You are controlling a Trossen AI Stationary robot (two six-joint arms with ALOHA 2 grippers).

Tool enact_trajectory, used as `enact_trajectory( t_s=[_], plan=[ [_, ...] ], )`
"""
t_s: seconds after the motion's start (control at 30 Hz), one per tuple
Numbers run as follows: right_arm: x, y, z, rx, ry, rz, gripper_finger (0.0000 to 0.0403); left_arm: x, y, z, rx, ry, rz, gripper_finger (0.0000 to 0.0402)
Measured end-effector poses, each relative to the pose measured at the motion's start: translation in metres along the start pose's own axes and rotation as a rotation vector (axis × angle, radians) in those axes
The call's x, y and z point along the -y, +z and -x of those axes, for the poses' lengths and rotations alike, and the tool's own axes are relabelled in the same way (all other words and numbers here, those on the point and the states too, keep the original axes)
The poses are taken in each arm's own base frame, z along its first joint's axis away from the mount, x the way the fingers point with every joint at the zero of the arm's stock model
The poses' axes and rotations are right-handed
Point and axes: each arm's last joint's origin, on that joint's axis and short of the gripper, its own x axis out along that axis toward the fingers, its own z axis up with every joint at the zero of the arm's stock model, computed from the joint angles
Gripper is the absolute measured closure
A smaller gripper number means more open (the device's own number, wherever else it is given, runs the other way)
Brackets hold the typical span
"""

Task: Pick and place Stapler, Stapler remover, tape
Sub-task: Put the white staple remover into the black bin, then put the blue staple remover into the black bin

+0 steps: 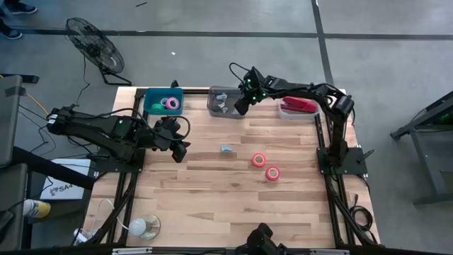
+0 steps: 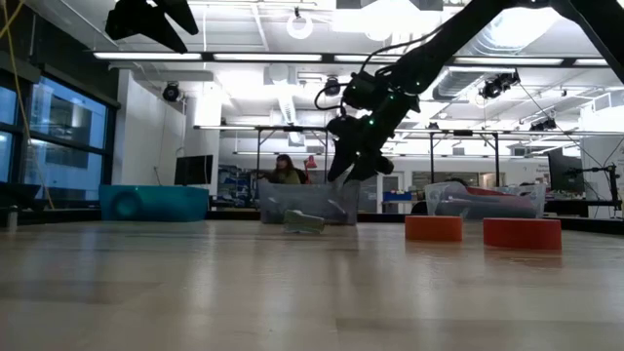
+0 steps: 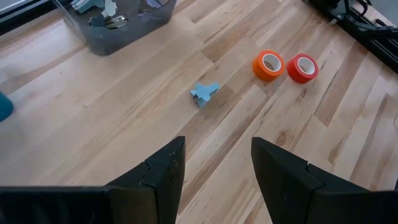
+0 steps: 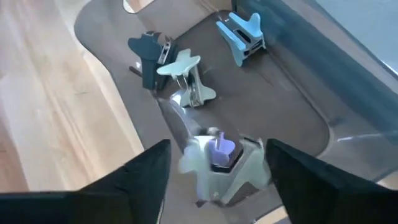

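In the high view the right gripper [image 1: 241, 108] hangs over the grey bin [image 1: 216, 108] at the upper middle of the frame, its jaws apart, and its wrist view shows a pale staple remover with a purple centre [image 4: 219, 155] just let go between them above the bin floor, near a white one [image 4: 189, 78], a dark one [image 4: 148, 55] and a light-blue one [image 4: 244, 34]. The red stapler [image 1: 299, 106] lies in the clear tray [image 1: 283, 113] at the upper right, pink tape rolls [image 1: 170, 103] sit in the teal bin [image 1: 150, 105] at the upper left, and on the bare worktop [image 1: 212, 205] another blue staple remover [image 1: 226, 148] lies left of two loose tape rolls, one orange-red [image 1: 259, 160] and one red [image 1: 272, 173]. The left gripper [image 1: 178, 150] waits at mid-left above the worktop with its jaws apart and nothing between them.
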Motion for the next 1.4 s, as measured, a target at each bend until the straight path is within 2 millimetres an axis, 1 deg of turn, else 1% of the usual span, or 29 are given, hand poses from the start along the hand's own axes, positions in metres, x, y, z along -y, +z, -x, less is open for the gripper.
enact_trajectory(
  t_s=[0.07, 0.13, 0.23, 0.33, 0.5, 0.6, 0.73, 0.93, 1.07, 1.23, 1.3, 1.4],
  plan=[
    [0.002, 0.001, 0.001, 0.001, 0.016, 0.012, 0.0132, 0.000, 0.000, 0.000, 0.000, 0.000, 0.000, 0.0220],
    [0.002, 0.001, 0.001, -0.001, 0.041, 0.027, 0.0114, 0.000, 0.000, 0.000, 0.000, 0.000, 0.000, 0.0220],
    [0.003, 0.001, 0.002, -0.002, 0.048, 0.045, 0.0104, 0.000, 0.000, 0.000, 0.000, 0.000, 0.000, 0.0220],
    [0.002, 0.002, 0.007, 0.005, 0.042, 0.069, 0.0104, 0.000, 0.000, 0.000, 0.000, 0.000, 0.000, 0.0220],
    [-0.005, 0.011, 0.031, 0.073, 0.037, 0.160, 0.0104, 0.000, 0.000, 0.000, 0.000, 0.000, 0.000, 0.0220],
    [-0.016, 0.014, 0.046, 0.098, 0.053, 0.222, 0.0103, 0.000, 0.000, 0.000, 0.000, 0.000, 0.000, 0.0220],
    [-0.039, 0.015, 0.064, 0.134, 0.086, 0.309, 0.0104, 0.000, 0.000, 0.000, 0.000, 0.000, 0.000, 0.0220],
    [-0.083, 0.008, 0.078, 0.146, 0.155, 0.411, 0.0103, 0.000, 0.000, 0.000, -0.012, -0.010, 0.000, 0.0220],
    [-0.117, -0.003, 0.077, 0.139, 0.181, 0.476, 0.0103, 0.000, 0.000, 0.000, -0.015, -0.013, 0.000, 0.0220],
    [-0.161, -0.022, 0.067, 0.142, 0.151, 0.573, 0.0104, 0.000, 0.000, 0.000, -0.015, -0.013, 0.000, 0.0220],
    [-0.176, -0.028, 0.066, 0.160, 0.131, 0.603, 0.0104, 0.000, 0.000, 0.000, -0.015, -0.013, 0.000, 0.0220],
    [-0.194, -0.036, 0.067, 0.187, 0.095, 0.632, 0.0104, 0.000, 0.000, 0.000, -0.015, -0.013, 0.000, 0.0220]
  ],
)
